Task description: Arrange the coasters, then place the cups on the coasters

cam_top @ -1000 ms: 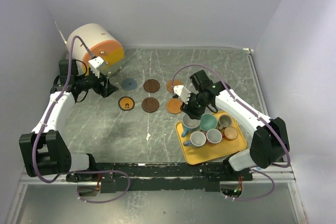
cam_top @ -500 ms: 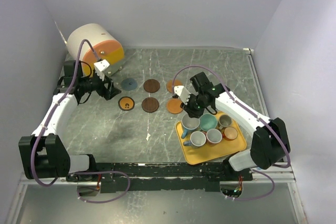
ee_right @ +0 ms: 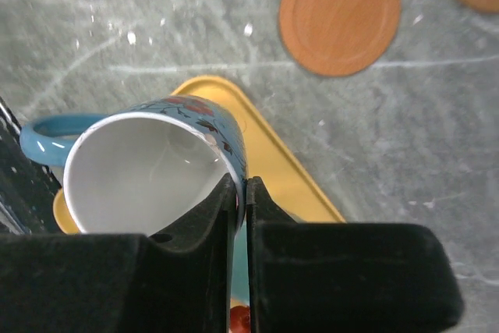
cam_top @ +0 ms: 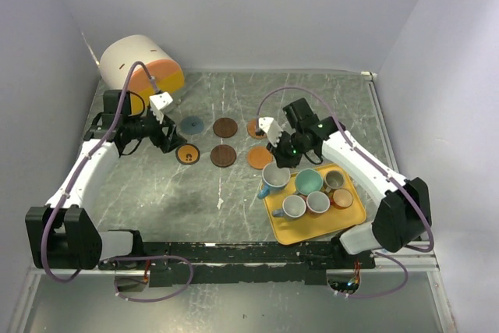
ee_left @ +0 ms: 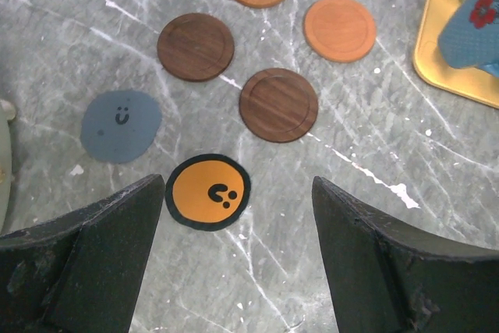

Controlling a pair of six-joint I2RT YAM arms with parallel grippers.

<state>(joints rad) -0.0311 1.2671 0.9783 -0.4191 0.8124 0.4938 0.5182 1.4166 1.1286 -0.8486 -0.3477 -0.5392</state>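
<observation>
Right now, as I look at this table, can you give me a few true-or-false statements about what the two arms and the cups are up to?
1. The right gripper pinches the rim of the blue cup. True.
2. The left gripper has something in its grasp. False: its jaws stand open and empty above the yellow-orange coaster.
3. One cup has already been set on a disc. False: all six coasters lie bare on the table.
4. Five cups sit on the yellow tray. True.
</observation>
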